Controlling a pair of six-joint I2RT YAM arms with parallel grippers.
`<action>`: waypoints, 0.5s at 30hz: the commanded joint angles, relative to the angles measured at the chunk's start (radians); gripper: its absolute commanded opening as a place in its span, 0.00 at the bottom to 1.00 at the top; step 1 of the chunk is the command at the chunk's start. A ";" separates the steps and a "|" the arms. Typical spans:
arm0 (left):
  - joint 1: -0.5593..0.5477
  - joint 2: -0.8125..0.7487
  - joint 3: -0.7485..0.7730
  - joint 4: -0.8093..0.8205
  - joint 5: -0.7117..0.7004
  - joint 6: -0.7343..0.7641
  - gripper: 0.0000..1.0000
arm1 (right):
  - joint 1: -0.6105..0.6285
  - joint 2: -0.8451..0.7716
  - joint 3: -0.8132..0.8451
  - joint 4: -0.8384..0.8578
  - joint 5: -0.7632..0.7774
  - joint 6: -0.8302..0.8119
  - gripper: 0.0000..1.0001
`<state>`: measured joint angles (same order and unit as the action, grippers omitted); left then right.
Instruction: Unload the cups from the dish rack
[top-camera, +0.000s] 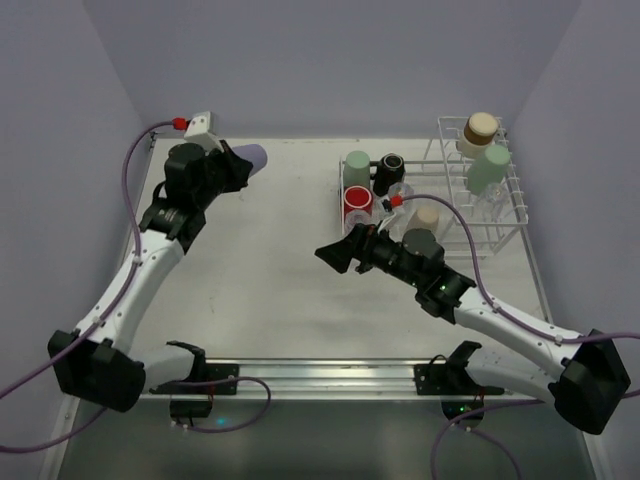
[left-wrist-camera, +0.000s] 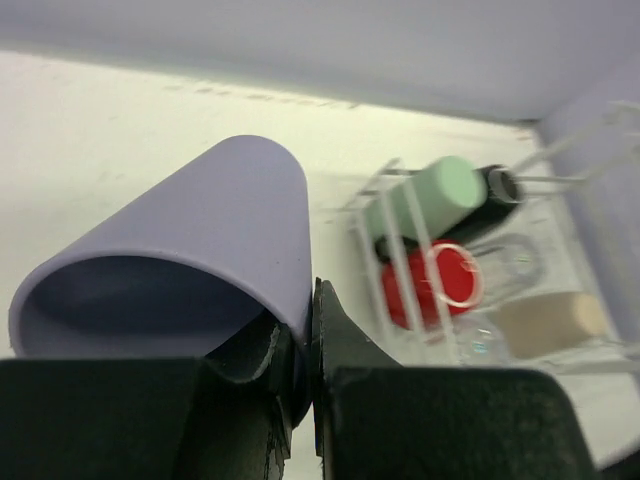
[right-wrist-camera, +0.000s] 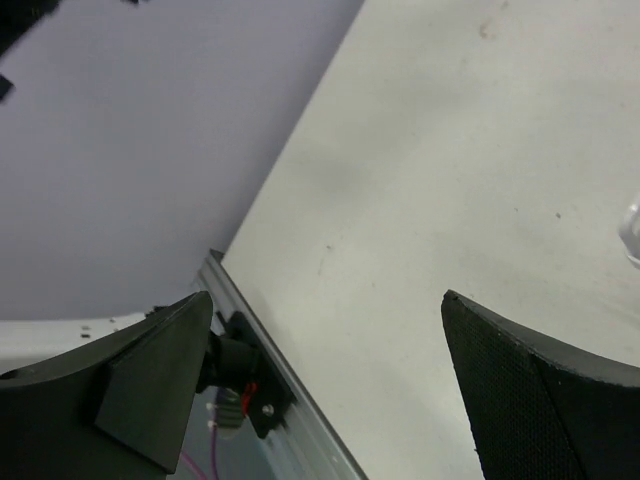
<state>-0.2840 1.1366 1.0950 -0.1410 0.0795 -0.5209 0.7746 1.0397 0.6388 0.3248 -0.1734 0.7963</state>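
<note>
Upper left of the overhead view: your left gripper is clenched on the smooth lavender plastic tumbler, well apart from the white wire dish rack at upper right. The left wrist view confirms it: the tumbler lies on its side, mouth toward the camera, with one black finger outside the wall and the other inside the rim. It hangs above the pale grey table. Your right gripper sits mid-frame, just left of the rack's low basket, jaws spread wide and holding nothing; its own camera shows only bare table between the fingertips. Tally: one cup out of the rack, none visibly set down and let go. In the low basket you have the pale green cylindrical cup, the glossy black mug, the red mug with a white inner rim, two clear glass cups lying beside it, and a cream matte cup at the basket's lower right. On the taller slotted part, far upper right, sit a tan-brown cup, a second pale green cup just below it and a clear glass cup. Judgement: early going, roughly one of ten handled, nine to pull. The free right arm is nearest the red mug and the cream cup, so that looks like your likely next reach once the tumbler is placed.
</note>
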 joint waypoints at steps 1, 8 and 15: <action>0.052 0.161 0.162 -0.317 -0.190 0.194 0.00 | 0.017 -0.050 -0.019 -0.088 0.055 -0.101 0.99; 0.160 0.500 0.437 -0.613 -0.248 0.277 0.00 | 0.081 -0.159 0.019 -0.315 0.101 -0.239 0.99; 0.184 0.666 0.522 -0.732 -0.323 0.314 0.00 | 0.118 -0.196 0.059 -0.466 0.127 -0.302 0.99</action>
<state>-0.1104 1.7737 1.5509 -0.7536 -0.1951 -0.2649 0.8841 0.8593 0.6529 -0.0494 -0.0834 0.5495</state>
